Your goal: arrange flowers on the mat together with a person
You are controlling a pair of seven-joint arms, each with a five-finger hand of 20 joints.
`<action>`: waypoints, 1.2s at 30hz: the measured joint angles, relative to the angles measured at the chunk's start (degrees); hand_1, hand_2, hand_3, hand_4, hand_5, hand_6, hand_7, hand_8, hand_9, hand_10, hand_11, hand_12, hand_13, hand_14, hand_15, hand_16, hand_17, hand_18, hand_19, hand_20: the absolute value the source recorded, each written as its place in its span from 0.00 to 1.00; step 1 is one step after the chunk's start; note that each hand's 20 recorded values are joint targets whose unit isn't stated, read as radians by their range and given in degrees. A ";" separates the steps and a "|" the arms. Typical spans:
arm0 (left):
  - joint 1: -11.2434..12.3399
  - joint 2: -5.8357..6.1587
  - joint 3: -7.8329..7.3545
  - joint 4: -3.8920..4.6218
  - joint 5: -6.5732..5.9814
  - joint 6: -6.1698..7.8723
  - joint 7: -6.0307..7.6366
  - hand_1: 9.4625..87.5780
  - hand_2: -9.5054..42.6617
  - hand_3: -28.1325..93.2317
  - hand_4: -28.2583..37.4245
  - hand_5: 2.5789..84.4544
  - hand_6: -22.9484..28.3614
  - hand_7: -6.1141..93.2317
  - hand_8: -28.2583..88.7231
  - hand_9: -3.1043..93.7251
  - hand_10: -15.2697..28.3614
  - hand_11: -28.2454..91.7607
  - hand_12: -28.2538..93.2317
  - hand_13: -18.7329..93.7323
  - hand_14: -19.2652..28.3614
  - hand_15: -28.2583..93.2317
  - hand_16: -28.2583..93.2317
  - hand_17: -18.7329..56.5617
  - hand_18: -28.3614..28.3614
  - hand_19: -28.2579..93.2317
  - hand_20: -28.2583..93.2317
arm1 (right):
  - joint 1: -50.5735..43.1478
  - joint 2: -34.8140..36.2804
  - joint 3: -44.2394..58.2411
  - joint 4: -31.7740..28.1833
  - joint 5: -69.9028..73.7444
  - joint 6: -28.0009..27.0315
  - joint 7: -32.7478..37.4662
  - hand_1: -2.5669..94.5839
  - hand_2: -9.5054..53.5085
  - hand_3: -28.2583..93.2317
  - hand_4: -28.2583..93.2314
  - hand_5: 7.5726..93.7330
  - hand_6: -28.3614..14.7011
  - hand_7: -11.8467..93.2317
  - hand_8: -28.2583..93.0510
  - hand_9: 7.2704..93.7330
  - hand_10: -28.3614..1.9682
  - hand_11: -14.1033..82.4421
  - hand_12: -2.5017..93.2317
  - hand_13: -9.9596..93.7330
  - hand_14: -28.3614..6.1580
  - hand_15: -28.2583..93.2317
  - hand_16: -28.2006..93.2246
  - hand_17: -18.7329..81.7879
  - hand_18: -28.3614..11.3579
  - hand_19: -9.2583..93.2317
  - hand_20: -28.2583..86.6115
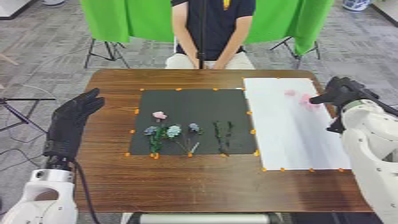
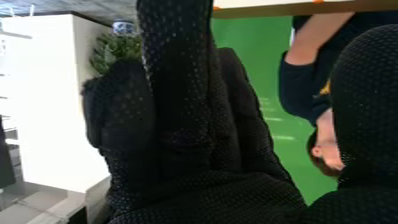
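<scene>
Right hand and left hand extend straight fingers; a pot holds greenery.

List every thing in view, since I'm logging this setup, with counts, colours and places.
Table: one, brown, centre
Black mat: one, black, on table
White mat: one, white, right of black
Flowers: several, pink and pale blue, black mat
Pink blossoms: at least two, pink, white mat's far part
Orange tabs: many, orange, mat edges
Backdrop: one, green, behind
Left hand: one, black, left
Right hand: one, black, right
</scene>
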 measured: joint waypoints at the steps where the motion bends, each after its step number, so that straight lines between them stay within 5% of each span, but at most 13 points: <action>1: 0.00 0.00 0.00 -0.02 0.00 0.03 0.00 0.17 0.24 0.75 0.05 0.53 0.53 0.19 0.20 0.49 0.66 0.38 0.35 0.46 0.75 0.31 0.27 0.28 0.68 0.26 0.34 | 1.02 -0.10 -0.52 1.21 -0.27 0.00 -0.14 0.36 0.00 0.73 0.00 0.58 0.50 0.19 0.17 0.83 0.41 0.27 0.16 1.00 0.69 0.53 0.40 0.89 0.57 0.92 0.37; 23: 0.10 -0.47 0.02 -0.15 -0.06 0.41 0.04 0.18 0.24 0.75 0.05 0.53 0.53 0.19 0.20 0.49 0.66 0.38 0.35 0.46 0.74 0.31 0.27 0.28 0.68 0.26 0.34 | 15.77 -8.89 -4.66 21.83 -14.61 -2.26 -3.51 0.40 0.00 0.75 0.00 0.60 0.54 0.21 0.16 0.88 0.48 0.29 0.16 1.00 0.73 0.59 0.39 0.89 0.57 0.97 0.34; 32: 0.13 -0.63 -0.03 -0.17 -0.08 0.43 0.05 0.18 0.23 0.75 0.06 0.53 0.53 0.19 0.20 0.49 0.66 0.38 0.35 0.46 0.74 0.31 0.27 0.28 0.68 0.26 0.34 | 16.14 -10.55 -5.15 24.01 -15.90 -1.98 -3.46 0.53 0.00 0.75 0.00 0.75 0.62 0.27 0.15 0.99 0.57 0.35 0.18 1.00 0.77 0.68 0.36 0.92 0.55 1.00 0.43; 35: 0.12 -0.92 -0.12 -0.17 -0.07 0.40 0.05 0.18 0.23 0.75 0.06 0.53 0.53 0.19 0.20 0.49 0.66 0.38 0.35 0.46 0.74 0.31 0.27 0.28 0.68 0.26 0.34 | 16.07 -10.61 -5.37 23.99 -15.73 -0.67 -2.98 0.64 0.00 0.64 0.02 0.79 0.62 0.27 0.26 1.00 0.59 0.36 0.22 1.00 0.78 0.70 0.35 0.92 0.55 1.00 0.45; 36: 0.12 -1.02 -0.16 -0.17 -0.06 0.39 0.04 0.18 0.23 0.75 0.06 0.53 0.53 0.19 0.20 0.49 0.66 0.38 0.35 0.46 0.74 0.31 0.27 0.28 0.68 0.26 0.34 | 15.95 -10.63 -5.44 23.99 -15.58 -0.19 -2.85 0.74 0.00 0.43 0.17 0.80 0.62 0.26 0.28 1.00 0.60 0.36 0.23 1.00 0.79 0.70 0.35 0.93 0.54 1.00 0.46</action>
